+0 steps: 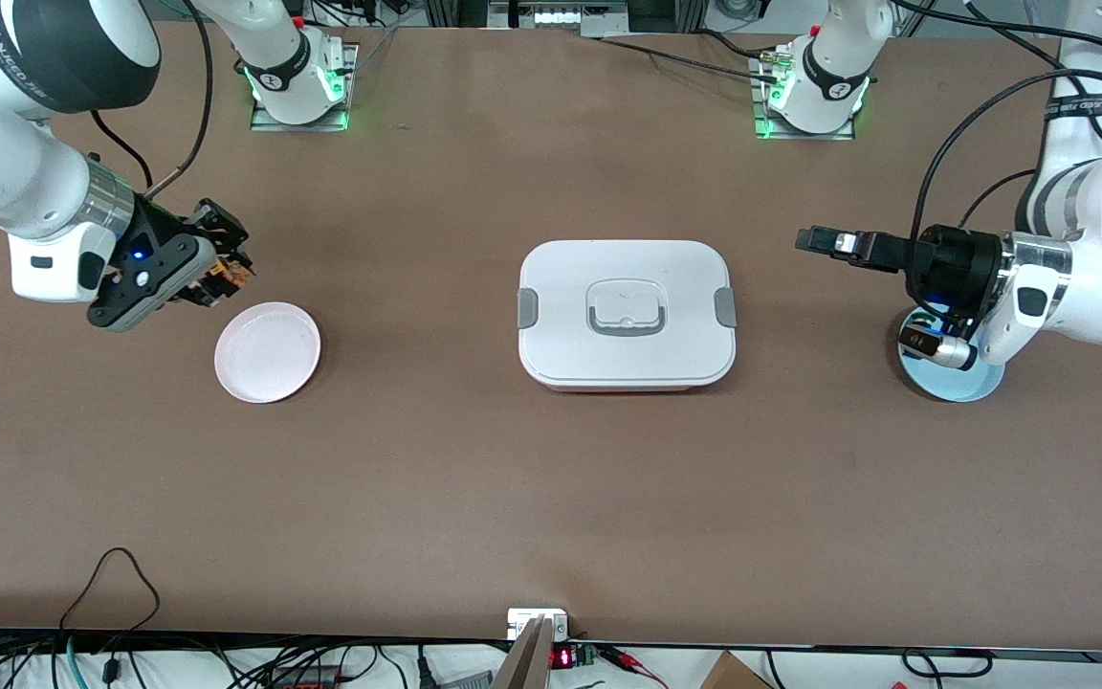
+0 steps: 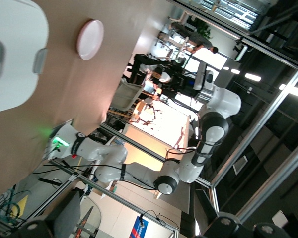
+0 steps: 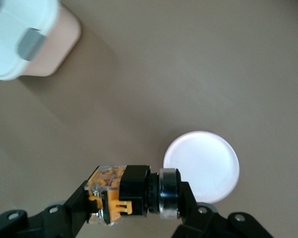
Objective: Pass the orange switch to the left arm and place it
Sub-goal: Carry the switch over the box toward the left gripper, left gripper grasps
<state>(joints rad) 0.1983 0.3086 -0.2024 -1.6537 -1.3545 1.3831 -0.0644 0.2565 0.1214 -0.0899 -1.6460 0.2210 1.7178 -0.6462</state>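
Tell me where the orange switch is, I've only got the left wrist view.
Observer: The right gripper is shut on the switch.
Operator: Is it over the pink plate?
Observer: No, it's over bare table beside the plate, toward the right arm's end.
Operator: And my left gripper?
Observer: The left gripper is over the table between the box and a blue plate, pointing at the box.

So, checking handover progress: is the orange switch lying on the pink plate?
No, the right gripper holds the orange switch up, and the pink plate is bare.
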